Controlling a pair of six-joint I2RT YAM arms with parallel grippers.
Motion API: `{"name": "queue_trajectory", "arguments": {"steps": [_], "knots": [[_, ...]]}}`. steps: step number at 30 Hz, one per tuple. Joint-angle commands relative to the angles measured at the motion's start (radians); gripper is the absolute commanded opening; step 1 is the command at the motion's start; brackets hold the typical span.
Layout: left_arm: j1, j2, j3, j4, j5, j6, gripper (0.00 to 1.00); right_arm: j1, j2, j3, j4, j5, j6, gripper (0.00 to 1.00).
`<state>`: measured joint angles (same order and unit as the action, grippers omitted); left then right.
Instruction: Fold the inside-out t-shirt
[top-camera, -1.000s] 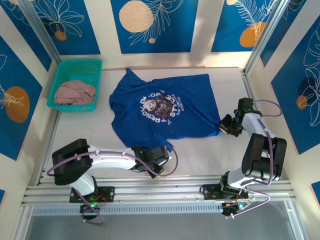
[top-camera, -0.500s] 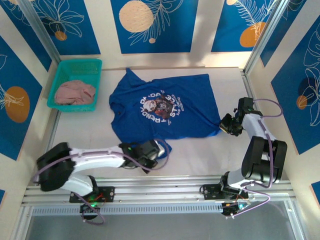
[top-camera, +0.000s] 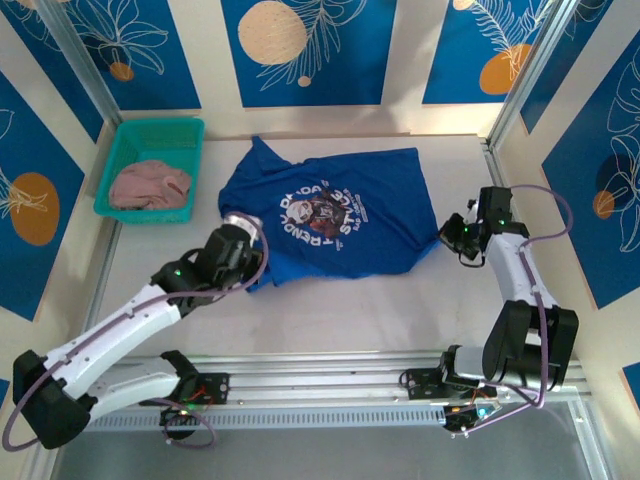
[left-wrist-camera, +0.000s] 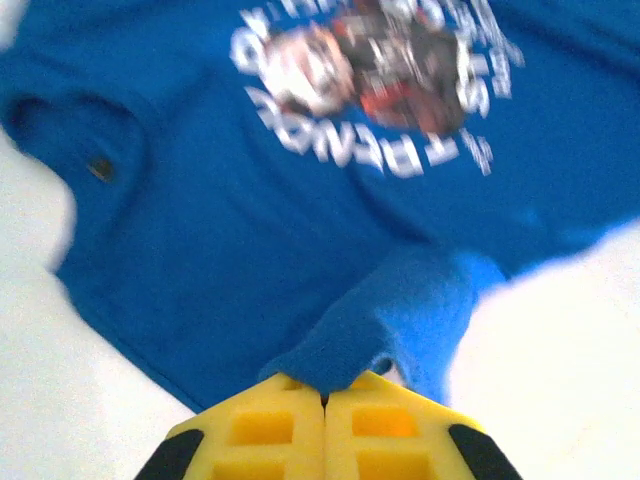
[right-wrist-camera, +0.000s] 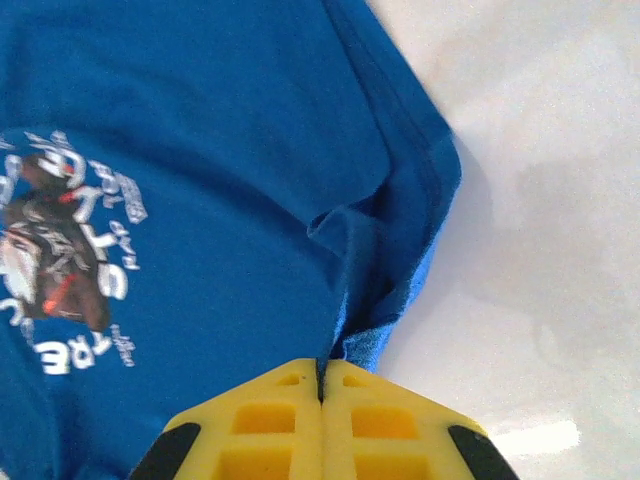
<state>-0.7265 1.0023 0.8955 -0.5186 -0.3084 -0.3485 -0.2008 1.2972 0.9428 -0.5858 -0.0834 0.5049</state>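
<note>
gripping the inside-out t-shirt (top-camera: 385, 185): left pincer (left-wrist-camera: 323, 397), right pincer (right-wrist-camera: 321, 373) (both clamped).

Teal basket (top-camera: 160, 125) at 10 o'clock on the white table (top-camera: 400, 310), with a dusty-pink garment (top-camera: 150, 186) bunched inside it. Blue wall panels (top-camera: 340, 60) with orange circles and white leaf outlines stand at 9, 12 and 3 o'clock.
</note>
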Motion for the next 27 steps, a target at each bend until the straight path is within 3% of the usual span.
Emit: {"name": "queue_trajectory", "arguments": {"steps": [1,8,17,22,27], "knots": [[0.010,-0.031,0.180,0.003,-0.218,0.137,0.00,0.016,-0.124,0.144,0.017,-0.044,0.002,0.00],[0.010,-0.066,0.524,0.097,-0.346,0.410,0.00,0.036,-0.258,0.507,-0.067,0.018,-0.043,0.00],[0.010,0.065,1.152,-0.056,-0.232,0.561,0.00,0.041,-0.315,0.957,-0.169,0.071,-0.108,0.00],[0.010,0.139,1.399,-0.107,-0.142,0.607,0.00,0.041,-0.322,1.151,-0.212,0.088,-0.131,0.00],[0.010,0.266,1.585,-0.118,-0.248,0.733,0.00,0.039,-0.322,1.239,-0.229,0.097,-0.150,0.00]]}}
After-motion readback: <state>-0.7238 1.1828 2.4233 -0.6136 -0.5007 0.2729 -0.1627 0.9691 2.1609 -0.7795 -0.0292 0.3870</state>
